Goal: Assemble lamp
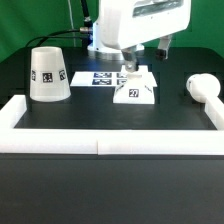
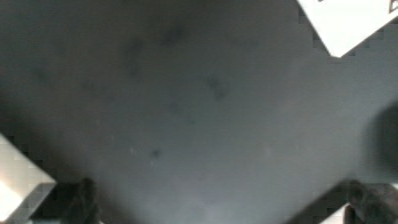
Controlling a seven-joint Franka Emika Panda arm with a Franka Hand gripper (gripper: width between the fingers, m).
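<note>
Nearest the camera in the exterior view, a low white rail runs across the lower part of the frame and turns up both sides, fencing in the black table. Just beyond it, a little right of the frame's centre, stands the lamp's base, squat and slope-sided, upright, with a square tag on its front face. At the exterior view's left, at about the same depth, the shade stands on its wide end, narrow end up, tags on its side, well apart from the base. At the exterior view's right the bulb lies on the table near the side rail, also well apart from the base. Behind the base, in the middle of the frame, the marker board lies flat. The gripper hangs just over the base's top from the white arm in the upper centre; whether it touches the base cannot be told. In the wrist view the fingers stand wide apart with only bare table between them, so the gripper is spread and empty-handed.
</note>
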